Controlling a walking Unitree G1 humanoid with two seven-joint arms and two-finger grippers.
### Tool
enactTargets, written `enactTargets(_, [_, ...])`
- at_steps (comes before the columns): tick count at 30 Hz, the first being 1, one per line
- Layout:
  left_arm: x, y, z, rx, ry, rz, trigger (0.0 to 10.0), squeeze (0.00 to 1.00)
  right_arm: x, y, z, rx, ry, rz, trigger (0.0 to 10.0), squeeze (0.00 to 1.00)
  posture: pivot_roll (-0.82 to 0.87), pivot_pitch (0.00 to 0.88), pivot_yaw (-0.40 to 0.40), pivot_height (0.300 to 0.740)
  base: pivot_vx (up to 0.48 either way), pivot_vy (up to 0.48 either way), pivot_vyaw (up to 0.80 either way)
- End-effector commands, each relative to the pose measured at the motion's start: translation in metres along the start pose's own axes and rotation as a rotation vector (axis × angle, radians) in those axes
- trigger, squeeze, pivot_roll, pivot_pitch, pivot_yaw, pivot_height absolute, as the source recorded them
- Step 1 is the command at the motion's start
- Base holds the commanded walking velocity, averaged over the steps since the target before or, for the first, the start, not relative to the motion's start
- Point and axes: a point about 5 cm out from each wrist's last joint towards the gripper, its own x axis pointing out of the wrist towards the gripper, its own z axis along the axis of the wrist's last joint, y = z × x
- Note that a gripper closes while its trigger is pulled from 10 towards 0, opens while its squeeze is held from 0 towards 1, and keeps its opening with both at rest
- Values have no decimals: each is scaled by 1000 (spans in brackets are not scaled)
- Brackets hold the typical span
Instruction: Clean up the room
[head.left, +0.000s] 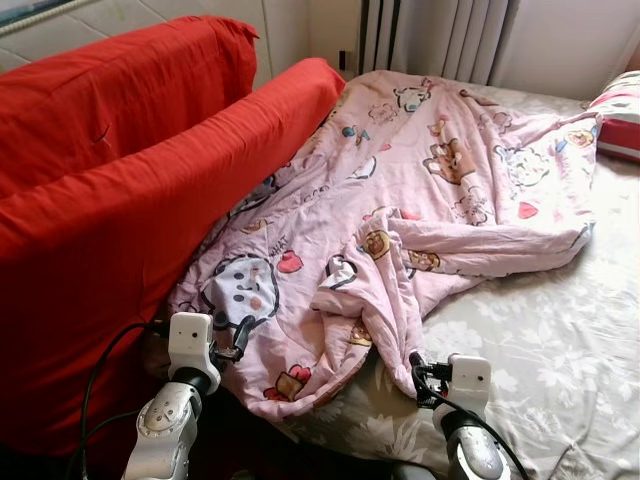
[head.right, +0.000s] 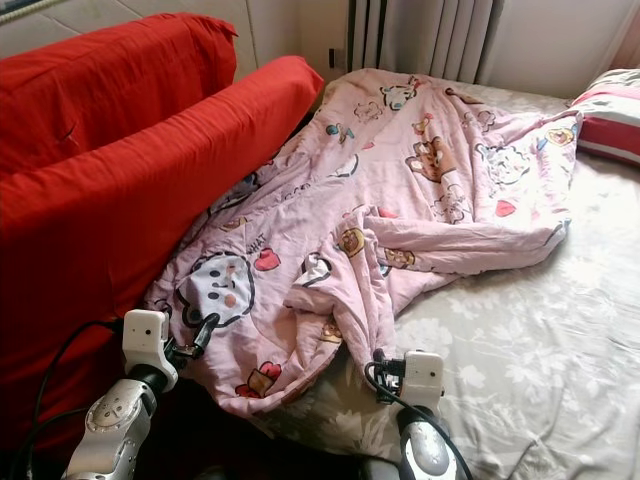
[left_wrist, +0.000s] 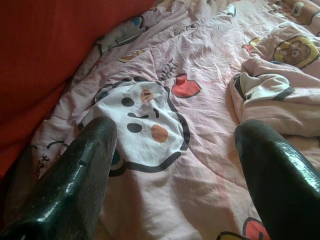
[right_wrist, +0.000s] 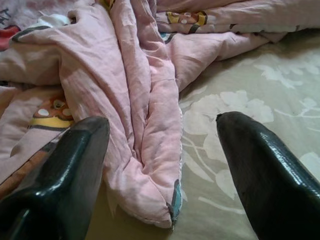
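Note:
A pink quilt (head.left: 400, 200) with cartoon animal prints lies crumpled across a bed with a grey floral sheet (head.left: 540, 340). Its near edge is bunched into a folded ridge (right_wrist: 150, 125). My left gripper (head.left: 238, 338) hovers open over the quilt's near left part, above a white cartoon face (left_wrist: 145, 125). To the right, my right gripper (head.left: 418, 376) is open at the bed's near edge. The folded ridge of the quilt lies between its fingers (right_wrist: 260, 165) without touching them.
A big red-covered sofa or cushion stack (head.left: 130, 180) presses against the bed's left side, and the quilt runs up against it. A red and white pillow (head.left: 622, 120) lies at the far right. Curtains (head.left: 440, 35) hang behind the bed.

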Motion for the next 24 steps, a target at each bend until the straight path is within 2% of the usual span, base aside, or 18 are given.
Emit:
enactTargets(1, [-2, 3, 0, -2, 11, 12, 10000, 0, 0, 0, -5, -4, 40, 3, 10000, 0, 6, 221, 33, 628, 0, 0, 0])
enactTargets(6, [-2, 5, 3, 4, 3, 12, 10000, 0, 6, 5, -10, -50, 133, 41, 10000, 0, 23, 233, 40, 628, 0, 0, 0])
enactTargets(11, [-4, 8, 6, 13, -1, 10, 10000, 0, 15, 11, -4, -45, 148, 57, 10000, 0, 43, 248, 49, 628, 0, 0, 0])
enactTargets(17, [-6, 9, 10, 35, -4, 2, 10000, 0, 18, 15, -3, -50, 167, 75, 10000, 0, 57, 272, 58, 628, 0, 0, 0])
enactTargets(24, [-15, 8, 12, 69, -2, -21, 10000, 0, 21, 12, 0, -54, 190, 59, 10000, 0, 73, 315, 64, 624, 0, 0, 0])
